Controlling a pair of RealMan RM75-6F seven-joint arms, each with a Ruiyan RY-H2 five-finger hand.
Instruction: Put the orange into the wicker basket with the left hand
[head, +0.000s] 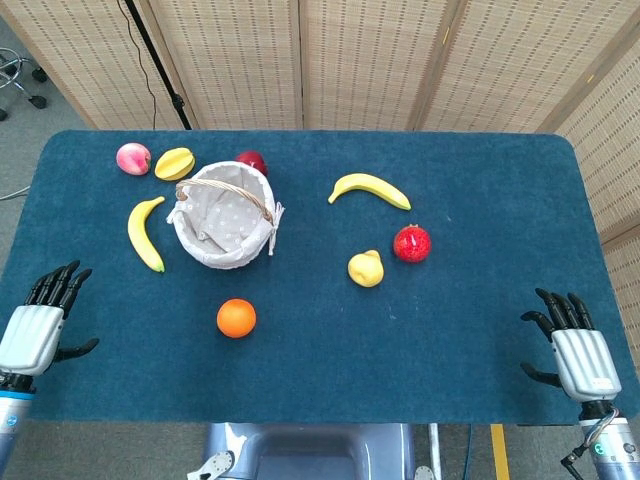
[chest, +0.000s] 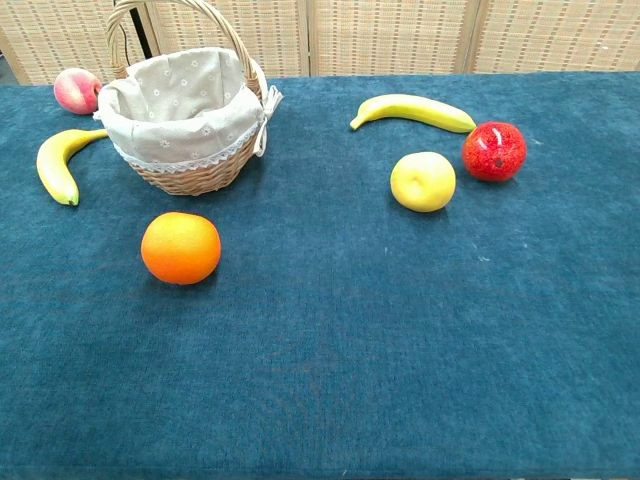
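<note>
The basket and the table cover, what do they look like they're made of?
The basket looks like woven wicker: tan interlaced strands on its wall and arched handle. Its liner looks like pale grey cloth with small flowers and a lace edge. The table cover seems a dark teal fabric, matte and faintly napped, perhaps felt or short-pile carpet.

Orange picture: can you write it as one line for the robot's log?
orange: on table, untouched | basket: no fruit inside | left hand: open, table edge | right hand: open

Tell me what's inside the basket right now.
The basket holds only its dotted grey cloth lining; no fruit shows in it from above. The orange lies on the table in front. Anything under the lining's folds is hidden.
</note>
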